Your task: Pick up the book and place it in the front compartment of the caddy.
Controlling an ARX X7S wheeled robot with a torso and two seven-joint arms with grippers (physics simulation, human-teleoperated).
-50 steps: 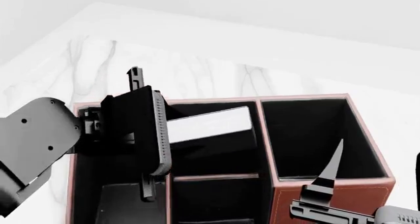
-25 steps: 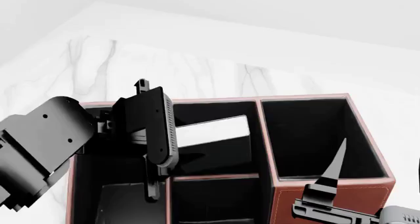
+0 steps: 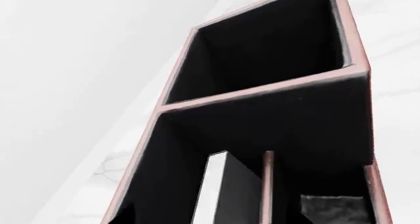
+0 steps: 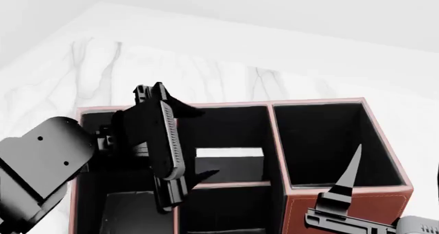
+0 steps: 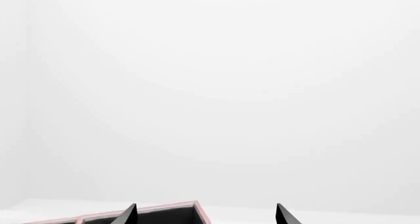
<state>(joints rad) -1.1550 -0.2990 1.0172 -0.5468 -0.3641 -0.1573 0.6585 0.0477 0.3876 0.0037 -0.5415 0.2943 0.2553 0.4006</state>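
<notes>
Nearest to you in the head view, the right gripper (image 4: 346,193) sits low at the near right corner of the caddy (image 4: 343,205). You see only one thin finger (image 4: 348,175) pointing up there, and the rest is cut off by the picture edge. In the right wrist view two finger tips (image 5: 129,215) stand well apart with nothing between them, so this gripper is wide and holds nothing.

A bit farther in, your left gripper (image 4: 164,146) hangs over the left side of the caddy. Its two fingers (image 4: 169,141) stand spread, one near and one far, and nothing is between them. It hides the wall and part of the slots under it.

The book (image 4: 229,159) is down in the middle slot of the caddy. It stands on edge, with its white page edge facing up. Its long side runs left to right, along the wall. Only the top strip shows; the dark cover (image 3: 239,194) blends into the black lining.

The right slot (image 4: 322,141) is a big black box.

Past the caddy is the white marble table (image 4: 205,74).
</notes>
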